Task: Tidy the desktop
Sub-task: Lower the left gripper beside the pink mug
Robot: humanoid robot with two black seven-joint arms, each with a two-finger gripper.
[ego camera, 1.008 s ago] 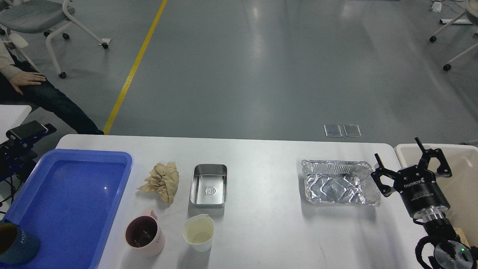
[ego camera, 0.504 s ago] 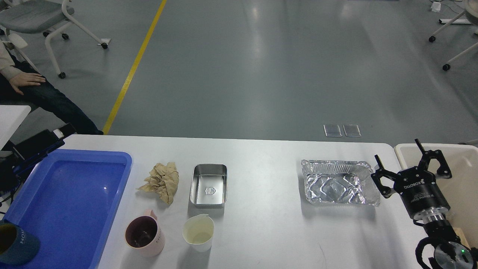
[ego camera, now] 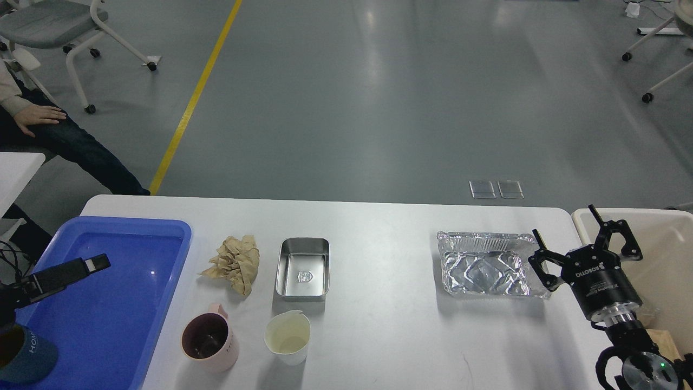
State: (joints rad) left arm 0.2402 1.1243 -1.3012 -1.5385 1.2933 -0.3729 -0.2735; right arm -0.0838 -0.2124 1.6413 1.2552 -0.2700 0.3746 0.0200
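The white desktop (ego camera: 379, 233) bears a crumpled brown paper (ego camera: 233, 263), an empty metal tin (ego camera: 302, 269), a pink mug (ego camera: 209, 338), a white cup (ego camera: 288, 336) and an empty foil tray (ego camera: 487, 266). My right gripper (ego camera: 565, 223) is open and empty, just right of the foil tray's right end, between it and the bin. My left gripper (ego camera: 93, 264) reaches in high from the left over the blue tray; it shows side-on and dark, so its fingers cannot be told apart.
A blue plastic tray (ego camera: 108, 303) lies at the table's left end with a dark blue cup (ego camera: 24, 355) in its near corner. A beige bin (ego camera: 668, 254) stands off the right end. A seated person (ego camera: 38, 116) and chairs are beyond the table.
My left arm has swung from the table's far left edge down and right over the blue tray. My right gripper has shifted slightly left, closer to the foil tray.
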